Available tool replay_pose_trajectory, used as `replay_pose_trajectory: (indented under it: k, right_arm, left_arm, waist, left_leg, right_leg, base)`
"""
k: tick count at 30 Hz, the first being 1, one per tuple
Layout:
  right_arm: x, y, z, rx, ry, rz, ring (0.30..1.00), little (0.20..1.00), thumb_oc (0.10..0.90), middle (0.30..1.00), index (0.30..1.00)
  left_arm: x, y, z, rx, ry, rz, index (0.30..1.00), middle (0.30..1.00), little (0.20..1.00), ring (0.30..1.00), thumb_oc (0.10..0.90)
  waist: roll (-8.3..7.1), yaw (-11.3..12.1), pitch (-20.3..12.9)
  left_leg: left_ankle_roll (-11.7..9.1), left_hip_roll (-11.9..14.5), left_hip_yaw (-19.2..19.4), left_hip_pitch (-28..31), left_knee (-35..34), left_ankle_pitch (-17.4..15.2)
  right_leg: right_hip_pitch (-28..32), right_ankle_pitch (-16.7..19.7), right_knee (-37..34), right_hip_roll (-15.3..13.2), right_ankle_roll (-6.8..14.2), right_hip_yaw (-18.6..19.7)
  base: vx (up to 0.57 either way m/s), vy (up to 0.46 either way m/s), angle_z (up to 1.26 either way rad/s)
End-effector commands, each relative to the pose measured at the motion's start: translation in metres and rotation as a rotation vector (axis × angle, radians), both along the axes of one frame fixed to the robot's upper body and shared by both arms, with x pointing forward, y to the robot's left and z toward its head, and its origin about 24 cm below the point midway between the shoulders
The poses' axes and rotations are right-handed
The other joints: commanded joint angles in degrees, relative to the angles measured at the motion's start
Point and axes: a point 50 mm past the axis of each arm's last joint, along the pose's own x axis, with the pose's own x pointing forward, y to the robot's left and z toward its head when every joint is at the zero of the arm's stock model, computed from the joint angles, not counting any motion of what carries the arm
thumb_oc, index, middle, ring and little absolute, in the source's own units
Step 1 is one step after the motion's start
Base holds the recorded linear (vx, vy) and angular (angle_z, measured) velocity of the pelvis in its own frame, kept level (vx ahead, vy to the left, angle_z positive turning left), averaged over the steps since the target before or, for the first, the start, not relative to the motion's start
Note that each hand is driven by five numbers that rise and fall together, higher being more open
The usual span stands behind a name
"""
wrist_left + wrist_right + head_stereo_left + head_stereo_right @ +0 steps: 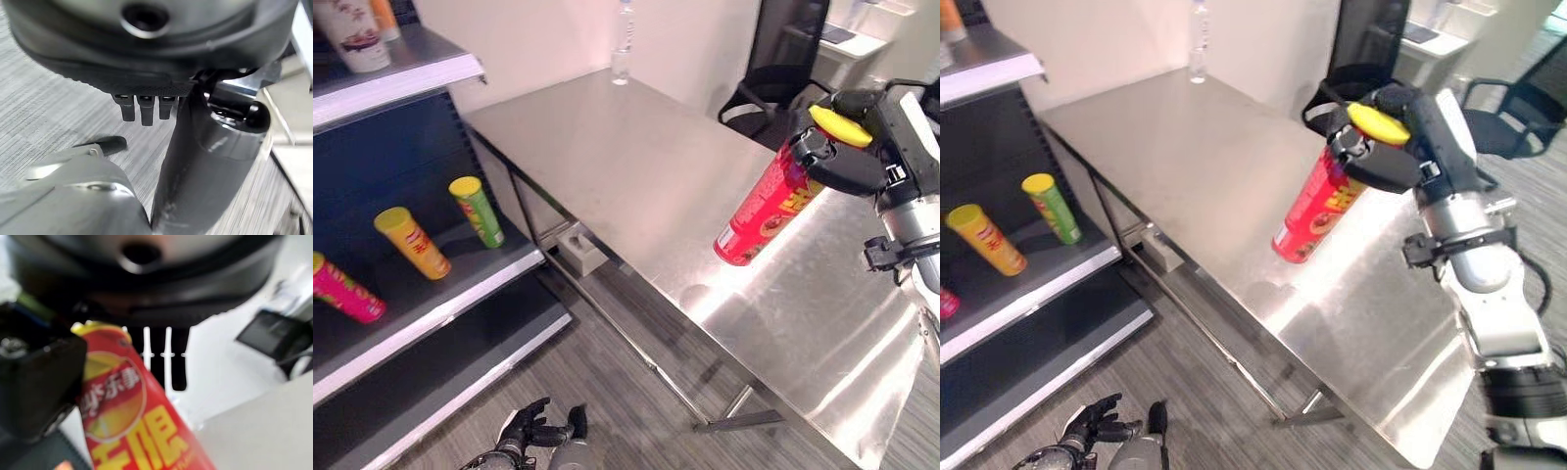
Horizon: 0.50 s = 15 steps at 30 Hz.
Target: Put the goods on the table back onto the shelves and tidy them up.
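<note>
Low by the floor, the left hand (530,431) is seen hanging idle with fingers loosely relaxed. Above the brushed steel table (636,176), the tall red cardboard crisp tube with a yellow lid (766,201) is held tilted near its top by the right hand (847,157), fingers curled round it. It is judged light, rigid and smooth, so a mid-body grasp is advised.

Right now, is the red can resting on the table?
No. The right hand holds the red can tilted in the air above the table.

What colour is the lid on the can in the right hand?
Yellow; the lid tops the red can in the right hand, clearest in the left eye view.
</note>
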Motion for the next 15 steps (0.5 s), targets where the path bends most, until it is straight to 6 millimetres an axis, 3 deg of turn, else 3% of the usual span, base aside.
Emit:
replay_pose_trajectory:
  k: [1,3,7,9,10,11,15]
  right_arm:
    - [-0.030,0.021,0.063,-0.058,-0.352,0.084,0.300,0.300,0.400,0.300,0.300]
    - [-0.031,0.021,0.064,-0.066,-0.354,0.081,0.300,0.300,0.400,0.300,0.300]
    - [-0.032,0.018,0.066,-0.075,-0.350,0.068,0.300,0.300,0.400,0.300,0.300]
    - [-0.032,0.016,0.067,-0.081,-0.344,0.061,0.300,0.300,0.400,0.300,0.300]
    - [-0.031,0.018,0.067,-0.077,-0.344,0.070,0.300,0.300,0.400,0.300,0.300]
    - [-0.031,0.017,0.068,-0.072,-0.352,0.063,0.300,0.300,0.400,0.300,0.300]
    - [-0.033,0.012,0.070,-0.058,-0.383,0.023,0.300,0.300,0.400,0.300,0.300]
  left_arm:
    - [-0.024,0.015,-0.005,0.080,0.104,-0.065,0.900,0.900,0.900,0.900,0.800]
    - [-0.024,0.016,-0.005,0.081,0.102,-0.062,0.900,0.900,0.900,0.900,0.800]
    - [-0.020,0.018,-0.003,0.088,0.091,-0.059,0.900,0.900,0.900,0.900,0.800]
    - [-0.017,0.018,-0.002,0.089,0.081,-0.056,0.900,0.900,0.900,0.900,0.800]
    - [-0.015,0.019,-0.001,0.090,0.072,-0.051,0.900,0.900,0.900,0.900,0.800]
    - [-0.014,0.019,-0.001,0.093,0.070,-0.054,0.900,0.900,0.900,0.900,0.800]
    - [0.000,0.024,0.006,0.125,0.039,-0.094,0.900,0.900,0.900,0.900,0.800]
  waist:
    - [-2.29,-0.67,-3.93]
    - [-2.24,-1.29,-4.64]
    - [-1.73,-2.81,-5.76]
    - [-1.08,-3.93,-6.63]
    - [-0.10,-5.03,-7.99]
    - [0.20,-5.33,-8.52]
    - [-0.30,-5.80,-8.97]
  left_leg:
    - [-0.77,9.74,4.28,1.96,25.99,-15.01]
    - [-0.92,10.42,5.24,3.68,28.46,-16.66]
    - [-1.92,11.44,5.65,8.30,28.72,-16.70]
    - [-2.65,11.85,5.95,12.39,24.91,-15.83]
    - [-2.71,11.41,7.40,16.29,16.67,-16.23]
    - [-2.80,11.03,8.19,17.35,13.36,-16.68]
    - [-2.00,7.79,11.07,19.89,2.79,-18.49]
  right_leg:
    - [-5.49,-2.23,1.28,-2.41,0.92,1.38]
    - [-6.26,-2.03,1.38,-2.76,0.90,-0.69]
    - [-7.88,-1.24,1.96,-3.83,1.34,-4.23]
    - [-9.10,0.08,2.13,-5.01,2.37,-6.21]
    - [-10.59,1.93,2.19,-6.10,3.81,-7.13]
    - [-11.22,2.79,1.97,-6.46,4.31,-7.09]
    - [-13.47,7.86,2.52,-10.41,7.50,-8.21]
  base:
    - [-0.14,-0.018,0.30]
    - [-0.06,0.032,0.46]
    - [-0.06,0.163,0.73]
    - [-0.06,0.285,0.80]
    - [-0.04,0.305,0.78]
    - [-0.06,0.410,1.04]
    - [-0.08,0.331,0.33]
